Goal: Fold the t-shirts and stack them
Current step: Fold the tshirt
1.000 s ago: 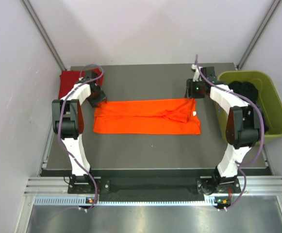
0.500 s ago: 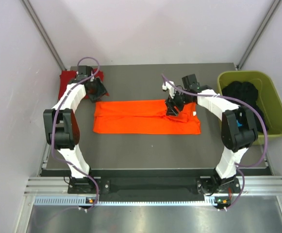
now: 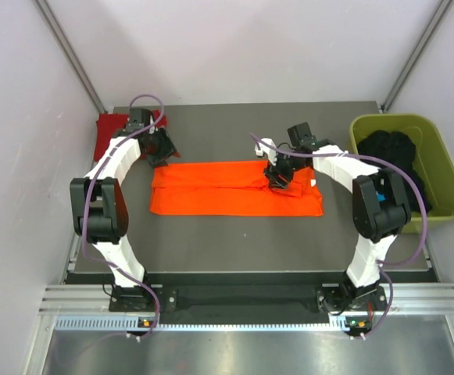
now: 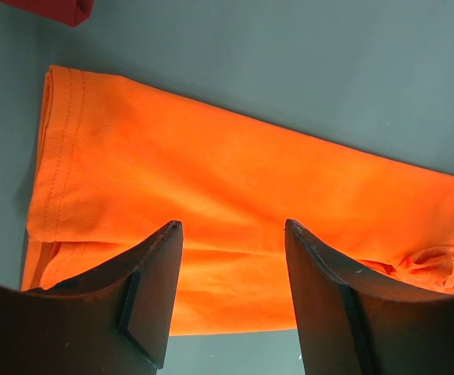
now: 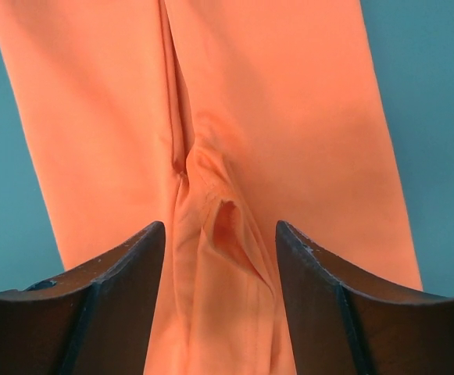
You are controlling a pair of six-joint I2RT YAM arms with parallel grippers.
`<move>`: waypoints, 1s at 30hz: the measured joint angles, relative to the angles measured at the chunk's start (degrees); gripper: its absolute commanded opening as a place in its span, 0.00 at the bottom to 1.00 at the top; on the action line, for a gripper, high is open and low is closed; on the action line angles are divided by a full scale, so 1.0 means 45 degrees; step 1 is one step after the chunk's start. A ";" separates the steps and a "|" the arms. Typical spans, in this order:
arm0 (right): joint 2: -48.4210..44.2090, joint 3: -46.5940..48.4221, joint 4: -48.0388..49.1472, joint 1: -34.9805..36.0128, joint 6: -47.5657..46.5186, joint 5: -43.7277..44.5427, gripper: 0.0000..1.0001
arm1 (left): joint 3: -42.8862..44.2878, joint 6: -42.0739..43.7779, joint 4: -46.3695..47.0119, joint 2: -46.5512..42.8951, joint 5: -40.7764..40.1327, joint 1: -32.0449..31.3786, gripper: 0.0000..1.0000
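The orange shirt (image 3: 234, 189) lies at the middle of the surface (image 3: 234, 242), folded lengthwise into a long strip running from 9 to 3 o'clock. It looks light, limp and thin. It is neither fragile nor slippery, but it will probably sag, and its layers may slide apart if only the top one is pinched. The double-stitched hem at its 9 o'clock end looks like the firmest hold, taken at the corners through every layer. A puckered ridge bunches toward 2 o'clock and would need smoothing. The left tool (image 4: 230, 297) hovers over the hem end and the right tool (image 5: 219, 305) over the ridge, both with jaws spread and holding nothing. The red shirt (image 3: 109, 129) sits at 10 o'clock and the tub (image 3: 402, 168) at 3.
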 measured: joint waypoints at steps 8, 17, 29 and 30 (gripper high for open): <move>0.0015 -0.0068 0.0442 0.0704 0.0000 0.0787 0.36 | -0.0015 0.0000 0.0039 0.0000 0.0039 0.0000 0.60; -0.0097 -0.0563 0.0481 0.1996 0.2249 0.2642 0.25 | -0.0495 -0.0165 0.0374 -0.0005 0.0355 0.0000 0.60; -0.0821 -0.1107 0.0379 0.2574 0.7815 0.4439 0.45 | -0.0962 -0.0345 0.0777 0.0005 0.0457 0.0000 0.59; -0.1107 -0.1156 0.0408 0.2526 0.8432 0.4585 0.44 | -0.0962 -0.0345 0.0806 0.0015 0.0457 0.0000 0.59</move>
